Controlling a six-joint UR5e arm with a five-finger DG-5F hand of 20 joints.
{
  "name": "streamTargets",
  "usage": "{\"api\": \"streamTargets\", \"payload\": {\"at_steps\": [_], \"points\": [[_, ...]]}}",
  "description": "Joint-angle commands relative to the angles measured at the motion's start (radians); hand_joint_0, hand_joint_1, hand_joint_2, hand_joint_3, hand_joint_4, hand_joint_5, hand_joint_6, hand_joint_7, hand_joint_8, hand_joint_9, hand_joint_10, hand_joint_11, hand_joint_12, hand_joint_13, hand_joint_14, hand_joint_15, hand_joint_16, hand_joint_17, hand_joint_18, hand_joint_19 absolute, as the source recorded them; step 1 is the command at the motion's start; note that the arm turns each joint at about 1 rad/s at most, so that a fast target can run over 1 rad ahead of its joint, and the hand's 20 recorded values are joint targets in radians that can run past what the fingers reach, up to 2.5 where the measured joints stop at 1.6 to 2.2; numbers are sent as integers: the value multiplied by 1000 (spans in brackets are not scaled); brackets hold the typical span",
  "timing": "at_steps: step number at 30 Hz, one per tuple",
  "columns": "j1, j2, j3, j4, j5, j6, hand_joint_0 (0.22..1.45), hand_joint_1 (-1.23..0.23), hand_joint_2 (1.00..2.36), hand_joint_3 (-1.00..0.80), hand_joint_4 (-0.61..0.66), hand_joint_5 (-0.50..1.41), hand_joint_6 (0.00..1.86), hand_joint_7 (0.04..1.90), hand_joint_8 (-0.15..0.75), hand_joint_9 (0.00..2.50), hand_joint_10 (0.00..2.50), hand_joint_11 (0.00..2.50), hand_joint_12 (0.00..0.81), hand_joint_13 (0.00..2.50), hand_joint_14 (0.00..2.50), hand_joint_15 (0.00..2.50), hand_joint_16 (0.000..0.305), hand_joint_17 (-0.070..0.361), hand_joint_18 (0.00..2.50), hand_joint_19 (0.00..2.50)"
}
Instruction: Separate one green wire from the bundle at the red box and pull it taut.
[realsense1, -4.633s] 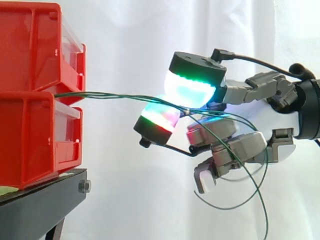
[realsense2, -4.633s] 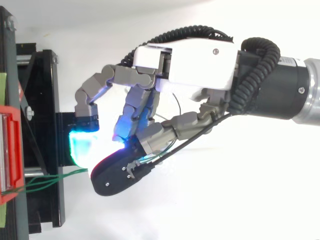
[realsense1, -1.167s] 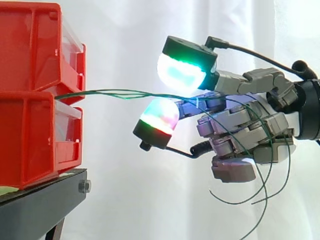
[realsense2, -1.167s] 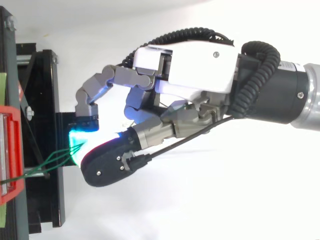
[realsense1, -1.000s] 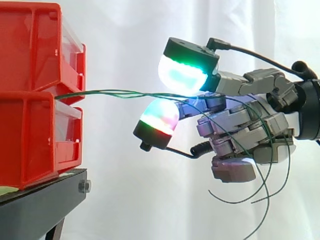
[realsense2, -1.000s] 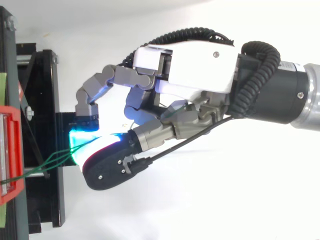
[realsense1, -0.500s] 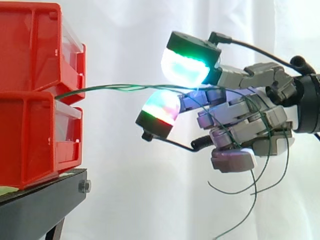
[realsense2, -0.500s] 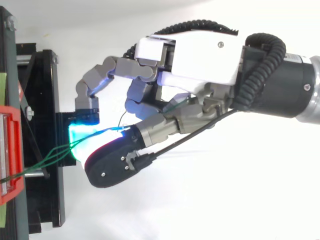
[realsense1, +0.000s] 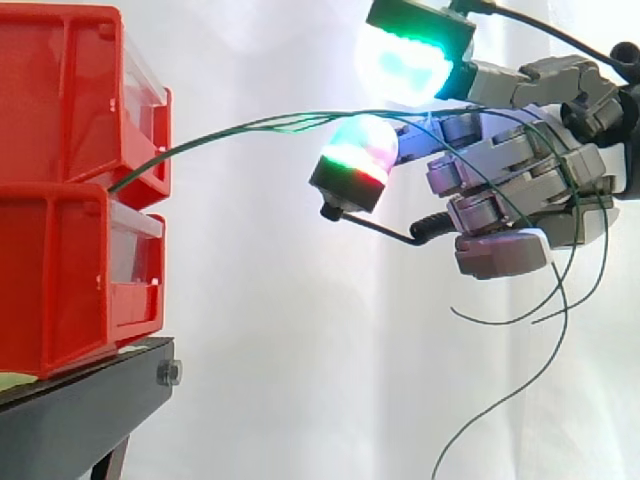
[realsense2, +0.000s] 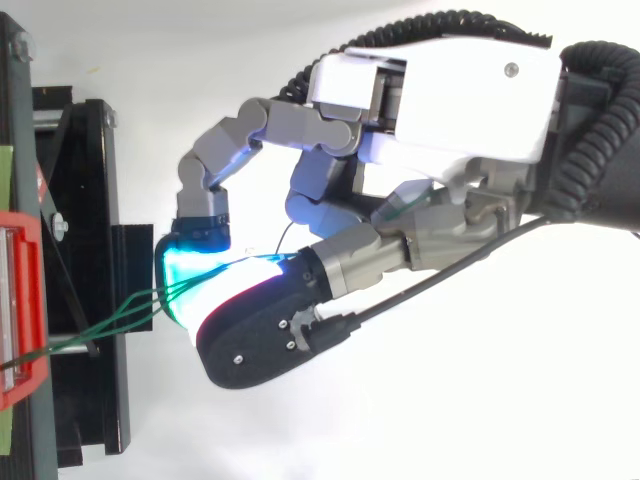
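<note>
Upper right, the hand (realsense1: 520, 190) curls round thin green wires (realsense1: 250, 127) arcing from the red bins (realsense1: 60, 120) at left — light, springy, probably slippery; best to pinch one singly, firmly.

red bins (realsense1: 60, 250), green wires (realsense1: 230, 128), grey and white hand (realsense2: 440, 80) with glowing tips
bins plain bright red, no pattern, on a matte black stand (realsense1: 70, 410). wires thin, dark green. hand has a white shell over the palm block and grey segments. fingers (realsense1: 405, 60) end in black caps. one pad glows cyan-white edged green, another is banded green, magenta, red. lower curled segments tinted violet. curtain (realsense1: 250, 350) plain white.
</note>
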Motion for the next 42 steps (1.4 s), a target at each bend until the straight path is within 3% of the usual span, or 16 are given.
{"api": "streamTargets", "payload": {"at_steps": [1, 5, 7, 9, 13, 16, 17, 18, 19, 20, 21, 24, 29, 33, 37, 42], "points": [[1, 0, 1, 4, 1, 1, 592, -562, 1000, -500, 140, -205, 918, 893, 271, 1366, 1746, 1289, 329, 1599, 2500, 462, 56, 126, 1384, 932], [3, 0, 1, 5, 1, -2, 605, -449, 1004, -463, 125, -200, 912, 925, 276, 1398, 1691, 1337, 328, 1585, 2500, 486, 56, 126, 1378, 945], [1, 0, -1, 5, 1, -3, 606, -470, 1010, -398, 121, -200, 916, 944, 279, 1384, 1662, 1356, 330, 1589, 2324, 595, 57, 129, 1337, 949], [0, 0, 1, 5, 1, -3, 607, -509, 1014, -351, 120, -201, 919, 959, 273, 1370, 1627, 1358, 333, 1612, 1929, 748, 59, 132, 1304, 944], [-3, 0, -1, 11, 1, -3, 611, -593, 1019, -277, 118, -205, 926, 949, 268, 1336, 1609, 1352, 327, 1609, 1752, 823, 58, 131, 1278, 942], [-5, 0, -1, 14, 1, -3, 611, -625, 1021, -239, 118, -207, 930, 945, 269, 1308, 1543, 1345, 332, 1613, 1459, 950, 59, 132, 1249, 932], [-5, 0, -1, 14, 1, -3, 616, -640, 1021, -229, 109, -208, 932, 943, 269, 1301, 1488, 1373, 329, 1623, 1096, 1110, 59, 132, 1224, 936], [-5, 0, -1, 14, 1, -3, 616, -641, 1022, -227, 106, -208, 933, 942, 267, 1299, 1474, 1372, 333, 1622, 1022, 1161, 59, 132, 1217, 927], [-5, 0, 1, 14, 1, -3, 618, -649, 1022, -219, 105, -210, 935, 936, 267, 1295, 1376, 1410, 340, 1608, 625, 1328, 58, 131, 1184, 932], [-7, 0, -1, 14, 1, -3, 623, -662, 1022, -214, 96, -210, 937, 934, 269, 1282, 1210, 1432, 344, 1609, 163, 1531, 58, 131, 1153, 915], [-7, 0, -1, 14, 1, -3, 627, -678, 1022, -214, 92, -211, 938, 923, 262, 1282, 991, 1484, 354, 1570, 2, 1548, 58, 131, 1135, 908], [-7, 0, -1, 14, 1, -3, 641, -727, 1021, -239, 94, -212, 940, 914, 259, 1282, 456, 1608, 387, 1319, 21, 1286, 56, 127, 1051, 879], [-7, 0, -1, 14, 1, -3, 664, -773, 1015, -334, 98, -208, 938, 888, 270, 1315, 29, 1695, 407, 1116, 26, 1062, 55, 125, 940, 815], [-7, -1, -1, 14, 1, -3, 667, -778, 1003, -468, 119, -201, 929, 907, 273, 1313, 4, 1657, 406, 1094, 26, 1026, 55, 123, 921, 811], [-7, 0, -1, 14, 1, -3, 565, -637, 1000, -500, 129, -191, 922, 926, 283, 1344, 7, 1605, 408, 1116, 26, 1027, 56, 126, 931, 813], [-5, -1, -1, 17, 1, -3, 547, -474, 1000, -500, 129, -184, 912, 941, 284, 1377, 6, 1572, 409, 1150, 25, 1019, 57, 128, 943, 821]]}}
